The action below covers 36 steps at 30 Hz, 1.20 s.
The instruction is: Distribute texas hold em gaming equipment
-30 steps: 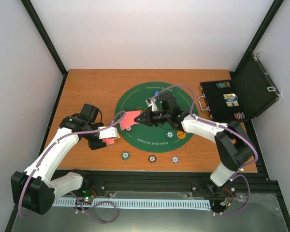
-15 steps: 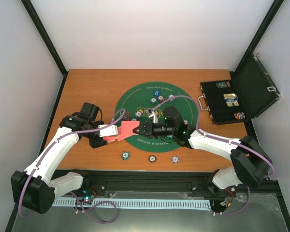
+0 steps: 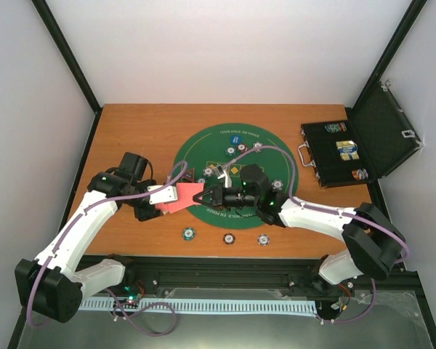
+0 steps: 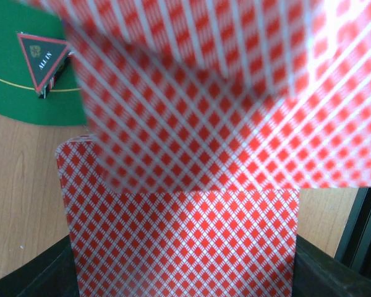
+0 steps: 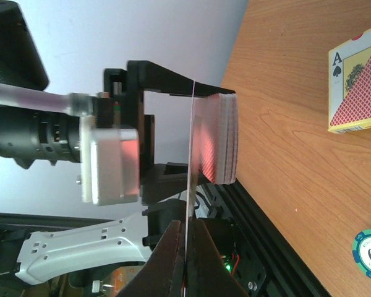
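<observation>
Now we are mid-deal: our left gripper (image 3: 162, 200) clamps the deck of cards (image 5: 222, 136) at the green felt mat's (image 3: 276, 153) left edge, while our right gripper (image 3: 202, 195) pinches two fanned cards (image 5: 190, 154) over that same edge. Next, we judge, these cards need carrying left, back onto the deck

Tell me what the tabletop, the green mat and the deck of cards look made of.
Tabletop: wood or wood-look laminate, smooth; brown grain lines show.
Green mat: probably felt or similar cloth, matte, no glare, printed lettering.
Deck of cards, held by the left gripper: thin stacked sheets, printed red lattice backs; coated paper or plastic, cannot tell.
</observation>
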Motion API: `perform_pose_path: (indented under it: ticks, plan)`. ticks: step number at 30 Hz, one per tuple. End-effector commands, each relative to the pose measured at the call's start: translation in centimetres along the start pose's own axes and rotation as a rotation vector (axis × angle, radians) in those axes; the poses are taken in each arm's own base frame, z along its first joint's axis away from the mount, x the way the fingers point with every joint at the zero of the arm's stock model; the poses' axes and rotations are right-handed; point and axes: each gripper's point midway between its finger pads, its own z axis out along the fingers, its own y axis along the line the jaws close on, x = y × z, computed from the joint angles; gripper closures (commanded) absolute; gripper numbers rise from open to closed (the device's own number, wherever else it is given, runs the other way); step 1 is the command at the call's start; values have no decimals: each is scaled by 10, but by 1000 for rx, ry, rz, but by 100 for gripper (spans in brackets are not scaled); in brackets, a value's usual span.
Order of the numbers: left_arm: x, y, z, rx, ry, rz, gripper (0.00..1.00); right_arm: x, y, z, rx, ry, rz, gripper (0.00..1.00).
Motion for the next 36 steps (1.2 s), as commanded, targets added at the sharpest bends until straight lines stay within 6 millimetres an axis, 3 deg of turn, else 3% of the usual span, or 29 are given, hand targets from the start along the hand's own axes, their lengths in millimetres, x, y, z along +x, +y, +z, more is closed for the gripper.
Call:
perform_pose_path:
  ticks: [1,16,25,36]
  plan:
    - [-17,4,-18,-18,-62,1,43,-5,14,11,-38,-13,-26,97]
    - [-16,-1,-21,-3,-65,14,43,-11,16,30,-46,-12,-37,97]
    - [-16,-2,-21,-5,-62,15,43,3,12,43,-41,29,-25,97]
    - [-13,-2,-20,-9,-53,22,43,17,-1,33,-14,27,-8,97]
